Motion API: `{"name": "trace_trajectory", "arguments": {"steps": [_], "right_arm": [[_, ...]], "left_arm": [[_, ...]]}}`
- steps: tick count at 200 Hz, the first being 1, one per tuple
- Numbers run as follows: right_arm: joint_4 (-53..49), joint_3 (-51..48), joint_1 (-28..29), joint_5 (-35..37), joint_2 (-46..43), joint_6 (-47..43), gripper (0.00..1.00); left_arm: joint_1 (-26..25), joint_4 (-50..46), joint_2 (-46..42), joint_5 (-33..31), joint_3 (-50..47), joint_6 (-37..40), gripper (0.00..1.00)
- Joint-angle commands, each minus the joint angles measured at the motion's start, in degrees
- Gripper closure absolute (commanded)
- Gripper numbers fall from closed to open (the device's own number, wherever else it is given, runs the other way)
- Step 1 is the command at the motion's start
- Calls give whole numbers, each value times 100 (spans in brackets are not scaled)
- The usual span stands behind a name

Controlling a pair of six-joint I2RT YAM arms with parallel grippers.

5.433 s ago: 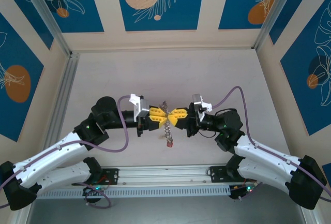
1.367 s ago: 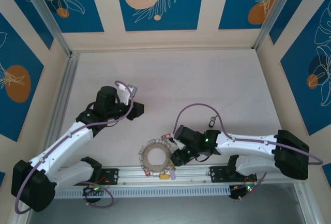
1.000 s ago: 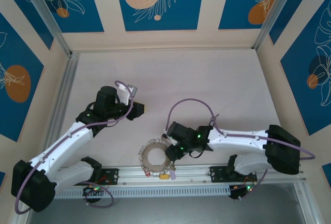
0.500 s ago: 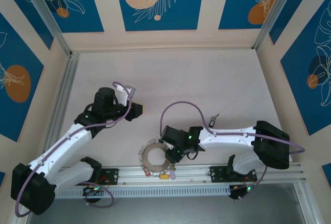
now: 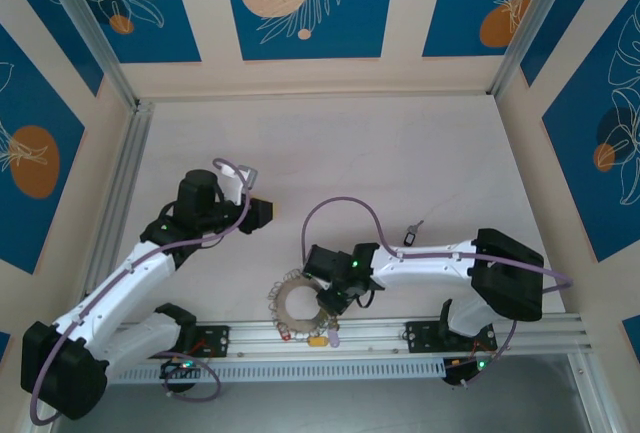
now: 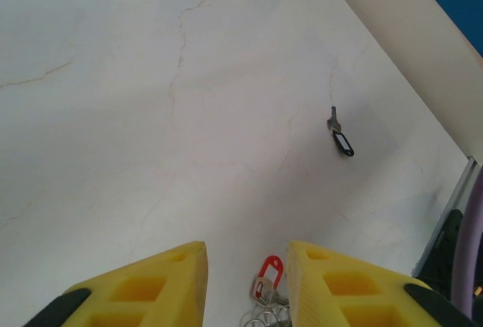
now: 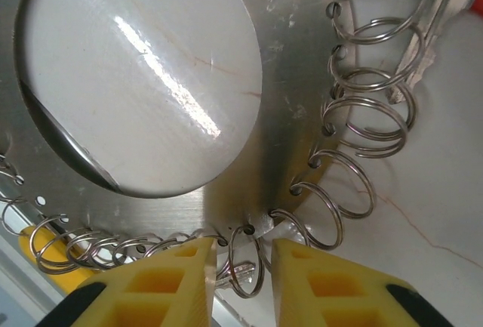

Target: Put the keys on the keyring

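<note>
The table (image 5: 400,143) is lying bare across its far half. The right arm (image 5: 440,258) is reaching further left along the near side than it was half a second ago, while the left arm (image 5: 130,273) is keeping almost still.

The keyring (image 5: 280,298) is lying flat just beside the near rail (image 5: 400,333), in the same spot as a second ago; some seconds back both claws were holding it up in the middle of the table.

The right claw (image 5: 330,301) is now hanging over the right rim of the keyring (image 7: 279,78). Its jaws (image 7: 238,259) are standing narrowly apart, straddling one wire loop (image 7: 245,263) at the rim without visibly pinching it. The left claw (image 5: 270,211) is hovering well apart from the keyring, up and to the left, with its jaws (image 6: 245,270) apart and nothing between them.

One loose key (image 5: 412,227) with a black tag (image 6: 339,137) is lying to the right, far of the right arm. A silver key (image 7: 423,29) is hanging from the loops (image 7: 362,123) on the rim. A red tag (image 6: 266,278) is showing beyond the left claw's fingers.
</note>
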Motion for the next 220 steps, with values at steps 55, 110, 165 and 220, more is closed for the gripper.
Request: {"name": "trace_trajectory", "arguments": {"steps": [55,110,165,220], "right_arm": [[-428,344,84,35,268,-74,76],[-532,482,138,35,467,-175,76],[-641,554,154,98,495,-243,84],[-671,580,148,167,484,-295,99]], "left_arm": [[194,94,-112,322,-37,-132,68],[243,102,-209,357,-54,-149,69],[318,115,-288,386,-54,-167,68],[355,73,-340,393,-37,-167,68]]}}
